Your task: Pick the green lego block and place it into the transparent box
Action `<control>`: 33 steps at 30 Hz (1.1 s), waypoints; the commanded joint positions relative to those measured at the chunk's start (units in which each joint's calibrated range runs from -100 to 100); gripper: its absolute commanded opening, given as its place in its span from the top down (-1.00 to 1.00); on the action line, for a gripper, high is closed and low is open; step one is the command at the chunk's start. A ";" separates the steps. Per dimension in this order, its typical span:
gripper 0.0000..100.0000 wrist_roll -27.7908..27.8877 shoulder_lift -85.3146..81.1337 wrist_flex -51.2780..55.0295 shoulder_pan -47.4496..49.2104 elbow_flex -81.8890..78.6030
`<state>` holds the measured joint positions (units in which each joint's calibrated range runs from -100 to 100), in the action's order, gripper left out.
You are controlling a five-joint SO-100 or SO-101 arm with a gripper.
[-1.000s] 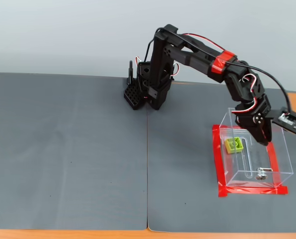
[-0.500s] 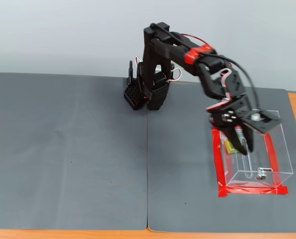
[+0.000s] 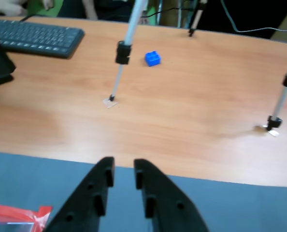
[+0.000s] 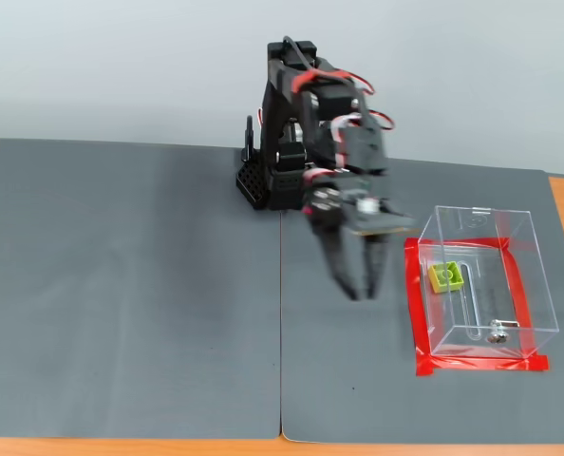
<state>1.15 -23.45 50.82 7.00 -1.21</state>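
The green lego block (image 4: 444, 276) lies hollow side up on the floor of the transparent box (image 4: 527, 285), near its far left corner in the fixed view. A small metal piece (image 4: 497, 332) lies in the box's near end. Red tape (image 4: 414, 313) edges the box's base; a corner of it shows in the wrist view (image 3: 18, 212). My gripper (image 4: 358, 288) hangs above the grey mat just left of the box, outside it, tilted well forward. In the wrist view my gripper (image 3: 124, 164) is empty, with a narrow gap between the fingers.
Two grey mats (image 4: 130, 304) cover the table; the arm's base (image 4: 272, 180) stands at the back. The wrist view shows the wooden table beyond, with a blue lego block (image 3: 152, 58), a keyboard (image 3: 35, 36) and tripod legs (image 3: 121, 63) (image 3: 281, 104).
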 commanded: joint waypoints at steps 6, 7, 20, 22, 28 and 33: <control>0.90 -0.03 -15.34 -0.82 -7.63 -10.77; 0.90 -0.03 -17.29 -0.82 -8.01 -12.67; 0.90 -0.24 -36.79 -0.91 -5.77 -31.94; 0.90 -0.24 -39.16 -0.91 -4.65 -34.11; 0.90 -0.08 -49.59 -0.91 -2.94 -44.78; 0.90 0.02 -61.88 -0.91 -3.68 -55.10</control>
<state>0.85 -78.67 50.65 3.68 -52.31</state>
